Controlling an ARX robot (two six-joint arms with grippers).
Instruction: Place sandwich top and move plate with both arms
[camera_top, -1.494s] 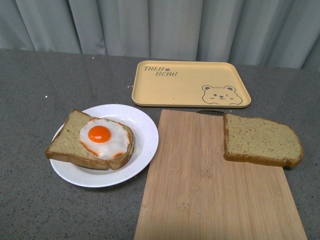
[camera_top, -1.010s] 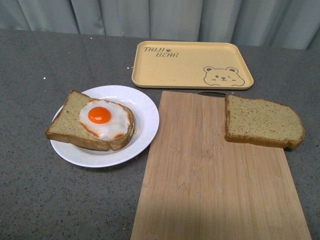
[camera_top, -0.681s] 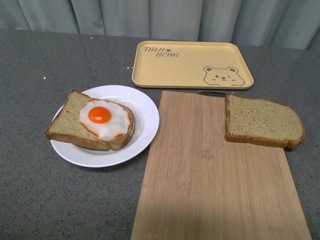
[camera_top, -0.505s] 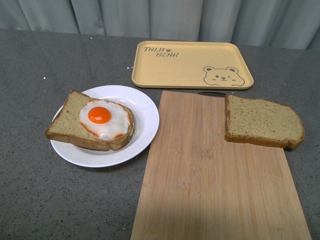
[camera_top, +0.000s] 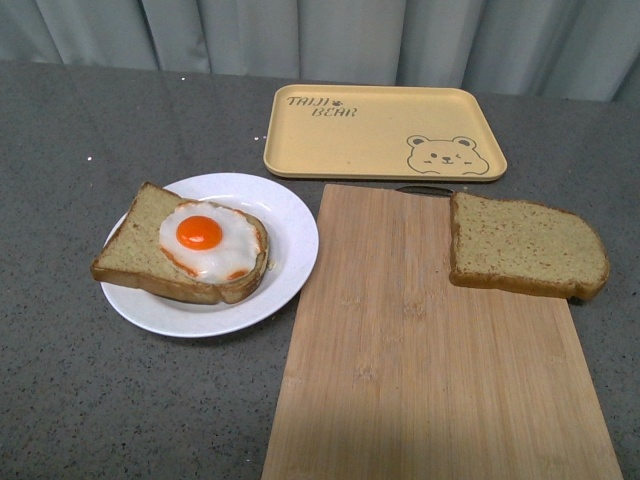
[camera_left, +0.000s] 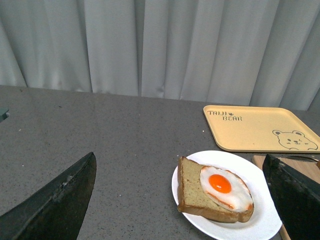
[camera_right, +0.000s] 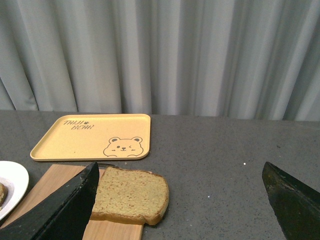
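The sandwich top (camera_top: 525, 246), a plain golden-brown bread slice, lies on the far right corner of a wooden cutting board (camera_top: 430, 350); it also shows in the right wrist view (camera_right: 131, 195). The white plate (camera_top: 290, 262) sits left of the board and holds a bread slice with a fried egg (camera_top: 207, 246); both show in the left wrist view, the plate (camera_left: 260, 220) and the egg (camera_left: 224, 186). Neither arm shows in the front view. My left gripper (camera_left: 182, 200) is open, above and short of the plate. My right gripper (camera_right: 180, 200) is open, short of the sandwich top.
A yellow rectangular tray with a bear drawing (camera_top: 384, 145) lies at the back, behind the board. The grey table (camera_top: 80, 400) ends at a grey curtain (camera_top: 320, 35) along the back. The sandwich top overhangs the board's right edge.
The front view has tilted down a little since the earliest frame, so everything sits higher in the picture. The objects themselves have not moved.
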